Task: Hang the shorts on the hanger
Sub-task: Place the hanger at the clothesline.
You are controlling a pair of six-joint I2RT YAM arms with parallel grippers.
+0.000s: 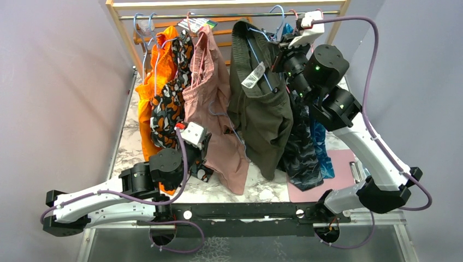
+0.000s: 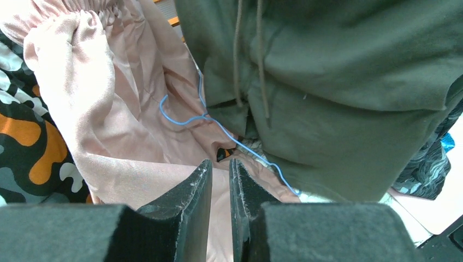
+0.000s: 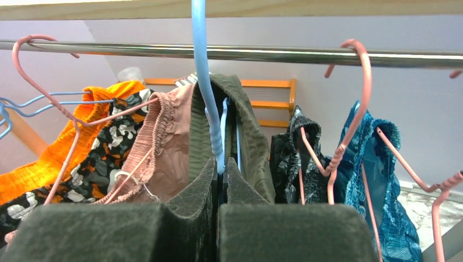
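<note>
Shorts [image 1: 262, 109] drape over the hanger [image 3: 201, 54], whose neck the right end effector [image 3: 220, 165] pinches; left end effector [image 2: 221, 166] stands slightly parted, empty.

A: Top cam, where's it looking from?
B: Fixed, high up, behind the left arm [image 1: 98, 199] & right arm [image 1: 371, 147], facing fwd & down at the rail [image 1: 229, 15]. Far enough back to take in the whole rail and everything hung under it.
A: Left wrist cam?
B: Well below the rail, v. close, aimed fwd past the left gripper [image 2: 220, 166] at the olive shorts [image 2: 338, 82] & pink shorts [image 2: 125, 109].
A: Right wrist cam?
B: Just under the rail, tilted slightly up, right gripper [image 3: 219, 164] at btm of frame, close on the hanger [image 3: 203, 65] neck.
A: Overlap?
B: All 3 show both shorts. Top & right wrist share the rail.
</note>
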